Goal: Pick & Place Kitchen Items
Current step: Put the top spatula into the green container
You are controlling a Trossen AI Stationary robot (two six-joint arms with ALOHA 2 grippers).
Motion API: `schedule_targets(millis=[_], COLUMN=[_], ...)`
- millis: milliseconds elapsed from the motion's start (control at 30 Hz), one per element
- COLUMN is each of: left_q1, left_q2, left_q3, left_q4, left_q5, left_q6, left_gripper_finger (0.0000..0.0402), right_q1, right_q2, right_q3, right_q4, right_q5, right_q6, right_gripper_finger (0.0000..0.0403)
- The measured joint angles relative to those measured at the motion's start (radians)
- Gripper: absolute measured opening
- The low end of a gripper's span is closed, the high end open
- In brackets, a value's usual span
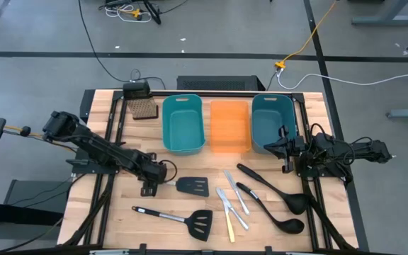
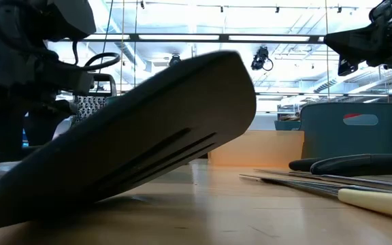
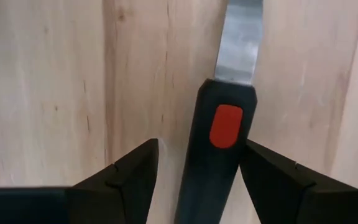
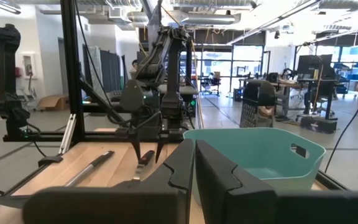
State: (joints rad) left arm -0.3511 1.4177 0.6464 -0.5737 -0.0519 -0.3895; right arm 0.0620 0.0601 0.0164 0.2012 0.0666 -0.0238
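Note:
A black slotted spatula lies flat on the wooden table. My left gripper points down over its black handle, open, one finger on each side. A second spatula lies nearer the front edge. Three knives and two black ladles lie to the right. My right gripper hangs shut and level beside the right teal bin, holding nothing. My left gripper straddles the spatula handle at the end with the red spot, coming from above with its fingers across the handle. One finger stands right against the handle's side, and I cannot tell whether it touches. The other finger stands clear.
At the back stand a teal bin, an orange bin and the right teal bin. A metal box grater stands at the back left. Bare wood shows around the left gripper and at the front left.

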Motion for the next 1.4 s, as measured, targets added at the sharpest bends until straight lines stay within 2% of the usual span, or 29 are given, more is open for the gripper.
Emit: schedule_targets(millis=[300, 433, 600, 800, 933, 1200, 1400], left_q1=[-0.002, -0.002, -0.001, -0.001, -0.009, -0.007, -0.021], left_q2=[0.059, 0.055, 0.056, 0.027, -0.055, -0.296, -0.513], left_q3=[0.004, 0.003, 0.003, 0.001, 0.002, 0.068, 0.077], left_q4=[0.005, 0.006, 0.009, -0.001, -0.056, -0.186, -0.177], left_q5=[-0.012, -0.014, -0.009, 0.010, 0.041, -0.041, -0.104], left_q6=[0.013, 0.016, 0.028, 0.047, 0.063, 0.070, 0.113], left_gripper_finger=[0.0214, 0.0184, 0.0117, 0.0117, 0.0117, 0.0117, 0.0117], right_q1=[0.000, 0.000, 0.000, 0.000, 0.000, 0.000, 0.000], right_q2=[0.000, 0.000, 0.000, 0.000, 0.000, 0.000, 0.000], right_q3=[0.000, 0.000, 0.000, 0.000, 0.000, 0.000, 0.000], right_q4=[0.000, 0.000, 0.000, 0.000, 0.000, 0.002, 0.005], right_q5=[0.000, -0.001, 0.003, 0.004, 0.004, 0.005, 0.005], right_q6=[0.000, 0.000, 0.000, 0.000, 0.000, 0.000, 0.000], right_gripper_finger=[0.0025, 0.0025, 0.0025, 0.0025, 0.0025, 0.0025, 0.0025])
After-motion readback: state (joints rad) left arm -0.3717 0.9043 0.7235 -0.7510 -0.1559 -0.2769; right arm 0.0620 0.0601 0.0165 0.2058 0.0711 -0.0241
